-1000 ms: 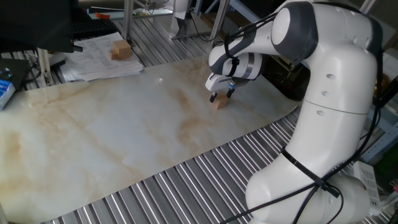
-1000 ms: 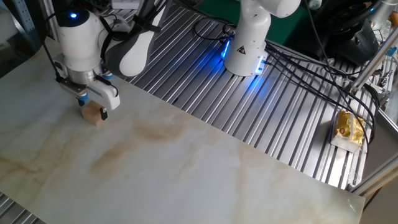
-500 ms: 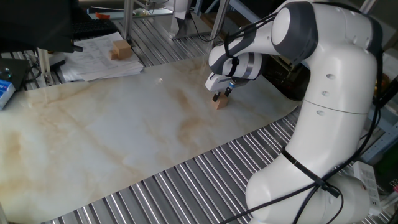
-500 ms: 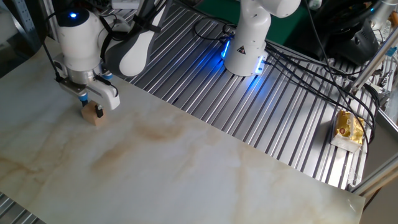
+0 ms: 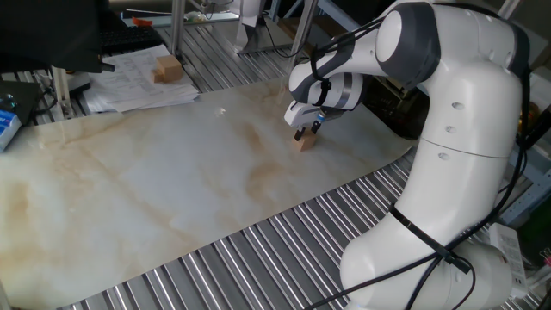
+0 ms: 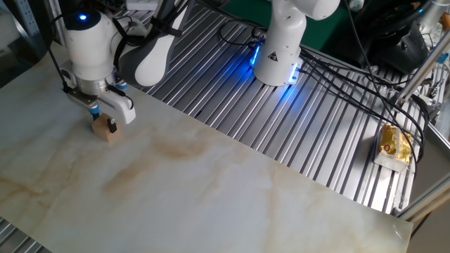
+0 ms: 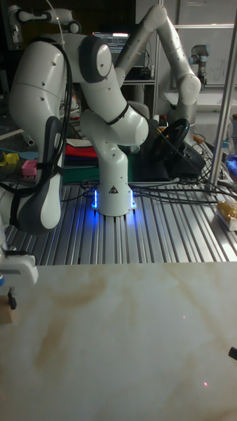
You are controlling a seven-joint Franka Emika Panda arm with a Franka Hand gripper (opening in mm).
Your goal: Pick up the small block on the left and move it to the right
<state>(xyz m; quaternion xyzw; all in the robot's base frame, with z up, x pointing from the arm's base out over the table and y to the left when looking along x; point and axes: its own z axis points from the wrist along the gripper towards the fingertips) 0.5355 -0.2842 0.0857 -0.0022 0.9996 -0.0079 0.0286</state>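
**Q:** What has changed over the last second?

**A:** The fingers, which stood spread either side of the small block [image 5: 302, 143] a second ago, have drawn in against it. The block itself has not shifted on the marbled sheet [image 5: 155, 189].

**Q:** How does the gripper [image 5: 306, 133] stand, reading each panel from left to right?

**A:** In the one fixed view, the larger block [image 5: 168, 69] sits on papers [image 5: 142, 86] at about 11 o'clock, well apart from the action. The gripper hangs at about 1 o'clock of centre, its jaws narrowed onto the small block, which rests on the sheet toward the right end. In the other fixed view, the gripper [image 6: 105, 126] and the small block [image 6: 107, 131] lie at 9 o'clock. One dark fingertip [image 6: 112, 127] shows against the block's face, while the other finger is hidden behind it.

**Q:** What is cut off or unclear?

**A:** In the tall fixed view, the gripper [image 7: 8, 299] is cropped by the left border at 8 o'clock. Only one fingertip [image 7: 11, 300] and part of the small block [image 7: 6, 314] appear. The block's underside has not left the sheet, though. A yellow packet [image 6: 394, 144] at 3 o'clock in the other fixed view is too blurred to identify.
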